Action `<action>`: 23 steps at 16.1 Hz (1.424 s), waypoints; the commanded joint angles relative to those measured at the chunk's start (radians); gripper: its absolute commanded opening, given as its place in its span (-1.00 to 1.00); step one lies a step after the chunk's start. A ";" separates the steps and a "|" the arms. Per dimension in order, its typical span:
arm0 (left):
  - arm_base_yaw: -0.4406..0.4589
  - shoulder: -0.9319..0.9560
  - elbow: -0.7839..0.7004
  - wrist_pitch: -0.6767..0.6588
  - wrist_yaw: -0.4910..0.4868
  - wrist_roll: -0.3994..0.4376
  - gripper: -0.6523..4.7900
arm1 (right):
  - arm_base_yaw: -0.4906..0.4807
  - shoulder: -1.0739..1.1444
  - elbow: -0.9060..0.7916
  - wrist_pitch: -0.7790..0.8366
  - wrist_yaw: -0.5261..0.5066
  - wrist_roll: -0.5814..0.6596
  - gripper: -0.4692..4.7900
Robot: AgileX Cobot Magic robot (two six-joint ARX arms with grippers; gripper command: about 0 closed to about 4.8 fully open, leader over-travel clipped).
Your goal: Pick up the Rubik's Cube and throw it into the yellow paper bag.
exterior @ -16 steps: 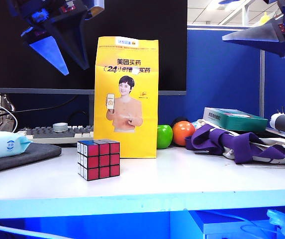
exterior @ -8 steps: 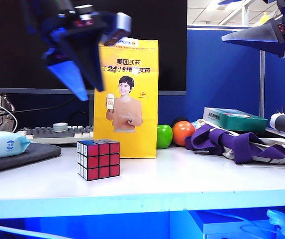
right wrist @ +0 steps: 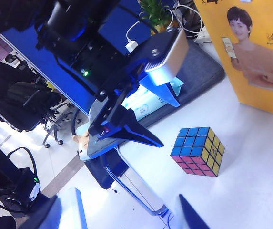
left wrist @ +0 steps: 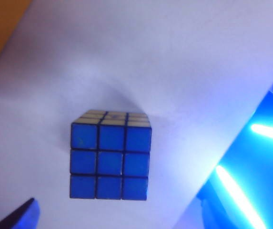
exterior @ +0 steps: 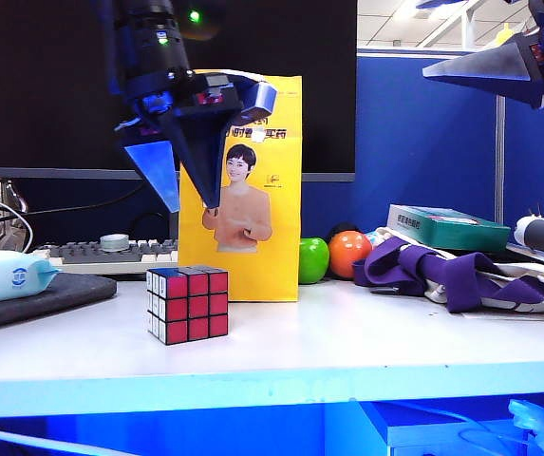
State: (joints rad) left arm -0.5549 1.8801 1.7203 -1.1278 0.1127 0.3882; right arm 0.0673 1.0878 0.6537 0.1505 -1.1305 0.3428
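Observation:
The Rubik's Cube (exterior: 188,304) rests on the white table (exterior: 347,342) just in front of the yellow paper bag (exterior: 253,190), which stands upright. My left gripper (exterior: 193,204) hangs open directly above the cube, pointing down, fingers apart and empty. In the left wrist view the cube's (left wrist: 110,157) blue top faces the camera and one fingertip (left wrist: 17,217) shows at the corner. My right gripper (exterior: 485,71) is high at the upper right, open and empty. The right wrist view shows the cube (right wrist: 197,150), the bag (right wrist: 255,52) and the left gripper (right wrist: 169,124) over the table.
A green ball (exterior: 314,259) and an orange ball (exterior: 349,253) lie right of the bag. Purple-and-white cloth (exterior: 442,275) and a teal box (exterior: 447,228) fill the right side. A keyboard (exterior: 110,255), a wipes pack (exterior: 6,274) and a dark monitor (exterior: 63,85) are at the left and back.
My left gripper has come down and to the right, from the upper left corner to above the cube. The cube, the bag and the right gripper have not moved.

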 commanded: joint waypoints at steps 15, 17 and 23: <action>0.000 0.118 0.014 -0.054 -0.029 -0.023 1.00 | 0.000 -0.002 0.006 0.003 -0.017 -0.039 0.38; 0.000 0.118 0.014 -0.038 -0.024 -0.007 1.00 | 0.000 -0.002 0.006 0.002 -0.016 -0.042 0.38; 0.000 0.130 0.014 -0.063 0.068 0.009 1.00 | 0.000 0.029 0.006 -0.012 -0.017 -0.058 0.38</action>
State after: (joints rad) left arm -0.5549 2.0098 1.7321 -1.1755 0.1589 0.3923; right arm 0.0673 1.1130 0.6537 0.1394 -1.1397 0.2935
